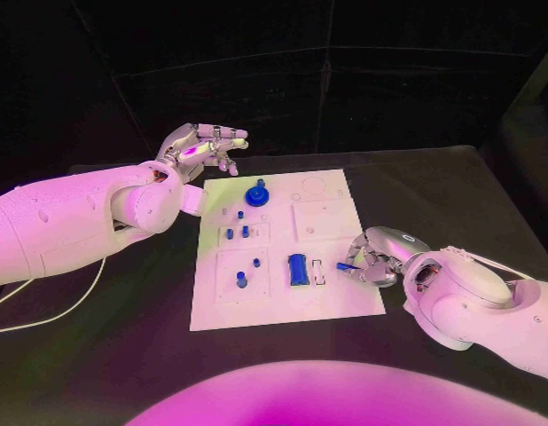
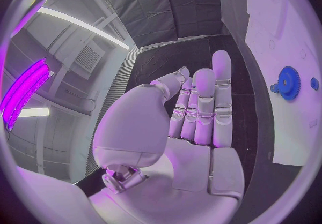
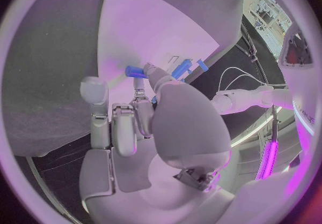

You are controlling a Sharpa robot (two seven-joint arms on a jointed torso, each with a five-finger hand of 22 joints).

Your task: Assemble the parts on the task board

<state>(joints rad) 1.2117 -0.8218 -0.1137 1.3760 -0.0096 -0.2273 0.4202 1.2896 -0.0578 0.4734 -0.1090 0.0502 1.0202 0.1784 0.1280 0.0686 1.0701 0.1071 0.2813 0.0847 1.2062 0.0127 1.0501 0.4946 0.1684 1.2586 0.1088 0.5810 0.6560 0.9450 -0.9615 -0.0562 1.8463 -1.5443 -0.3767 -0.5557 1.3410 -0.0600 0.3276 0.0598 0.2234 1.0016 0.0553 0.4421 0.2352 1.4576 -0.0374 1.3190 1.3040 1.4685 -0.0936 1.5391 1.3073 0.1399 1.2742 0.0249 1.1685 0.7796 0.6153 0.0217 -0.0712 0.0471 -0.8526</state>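
Observation:
The white task board (image 1: 332, 297) lies mid-table. On it stand a blue gear (image 1: 257, 195) and several small blue pegs (image 1: 230, 234), and a blue block (image 1: 299, 269) lies flat. My left hand (image 1: 204, 146) hovers off the board's far left corner, fingers stretched out and holding nothing; its wrist view shows the hand (image 2: 201, 111) with the gear (image 2: 288, 83) beyond it. My right hand (image 1: 374, 257) sits at the board's right edge and pinches a small blue peg (image 1: 346, 266) just right of the block. In the right wrist view the peg (image 3: 136, 72) sticks out from the fingertips over the board (image 3: 154, 25).
A white cable (image 1: 44, 311) trails across the black table at the left, under my left arm. Square plates lie at the board's back right and front left. Dark curtains close off the back.

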